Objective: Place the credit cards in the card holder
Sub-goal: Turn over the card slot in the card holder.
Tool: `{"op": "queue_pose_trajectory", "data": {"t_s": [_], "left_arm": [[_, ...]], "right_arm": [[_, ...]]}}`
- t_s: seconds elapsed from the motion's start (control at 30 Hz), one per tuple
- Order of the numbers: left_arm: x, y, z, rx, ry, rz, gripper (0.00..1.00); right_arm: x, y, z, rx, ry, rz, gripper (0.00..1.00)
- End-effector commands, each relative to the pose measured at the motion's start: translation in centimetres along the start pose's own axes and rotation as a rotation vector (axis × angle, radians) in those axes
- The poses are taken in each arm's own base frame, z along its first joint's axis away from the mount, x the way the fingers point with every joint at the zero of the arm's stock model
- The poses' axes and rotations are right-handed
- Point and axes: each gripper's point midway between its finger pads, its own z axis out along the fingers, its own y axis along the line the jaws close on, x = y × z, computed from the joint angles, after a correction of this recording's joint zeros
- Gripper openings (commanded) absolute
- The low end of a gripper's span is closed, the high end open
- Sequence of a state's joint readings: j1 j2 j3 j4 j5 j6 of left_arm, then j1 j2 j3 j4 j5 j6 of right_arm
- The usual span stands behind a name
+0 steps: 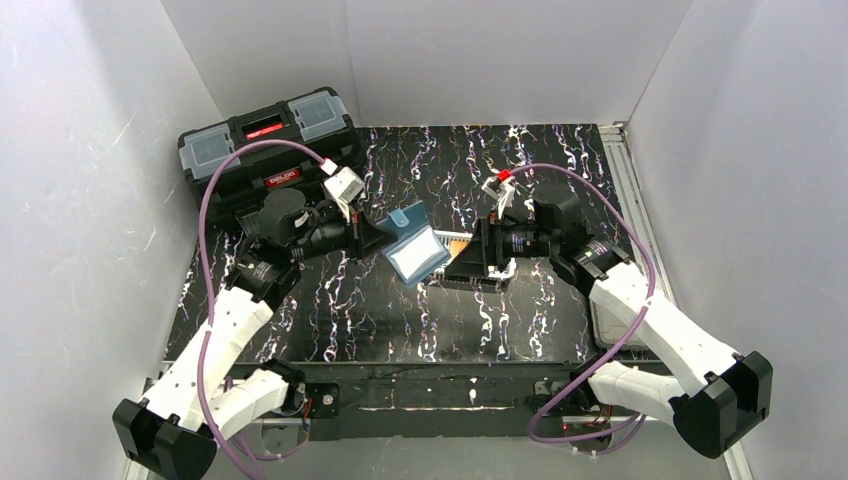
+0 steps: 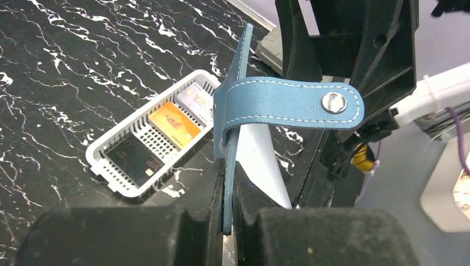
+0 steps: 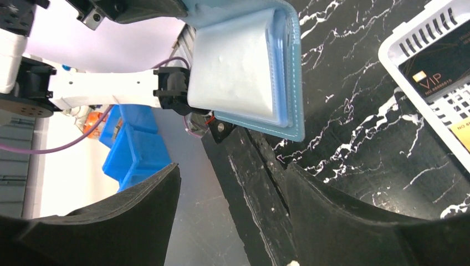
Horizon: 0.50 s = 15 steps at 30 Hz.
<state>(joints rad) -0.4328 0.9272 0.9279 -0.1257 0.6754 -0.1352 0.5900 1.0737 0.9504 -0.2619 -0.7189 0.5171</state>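
Note:
The teal card holder (image 1: 412, 245) hangs open in the air like a booklet, its clear sleeves (image 3: 238, 66) facing my right gripper. My left gripper (image 1: 370, 238) is shut on one teal cover edge (image 2: 229, 188); the snap tab (image 2: 288, 103) sticks out sideways. My right gripper (image 1: 478, 258) is open and empty (image 3: 233, 169), just right of the holder and above the basket. The orange card (image 2: 173, 123), the black card (image 2: 133, 158) and the pale card (image 2: 197, 101) lie flat in the white mesh basket (image 2: 105, 166). The black card also shows in the right wrist view (image 3: 443, 72).
A black toolbox (image 1: 270, 150) stands at the back left. The white basket (image 1: 503, 272) sits mid-table, mostly under my right gripper. A grey tray (image 1: 603, 325) lies by the right arm. White walls close in three sides.

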Motion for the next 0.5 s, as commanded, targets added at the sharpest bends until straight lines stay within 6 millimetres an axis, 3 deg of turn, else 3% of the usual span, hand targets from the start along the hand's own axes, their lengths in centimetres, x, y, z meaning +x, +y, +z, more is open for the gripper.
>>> {"op": "queue_pose_trajectory", "data": {"t_s": [0.0, 0.47], "left_arm": [[-3.7, -1.2, -0.2, 0.034, -0.089, -0.087, 0.00], [-6.1, -1.0, 0.1, 0.052, -0.144, -0.236, 0.00]], "right_arm": [[-2.0, 1.6, -0.1, -0.073, -0.083, -0.040, 0.74], [-2.5, -0.1, 0.1, -0.031, -0.155, 0.011, 0.65]]}}
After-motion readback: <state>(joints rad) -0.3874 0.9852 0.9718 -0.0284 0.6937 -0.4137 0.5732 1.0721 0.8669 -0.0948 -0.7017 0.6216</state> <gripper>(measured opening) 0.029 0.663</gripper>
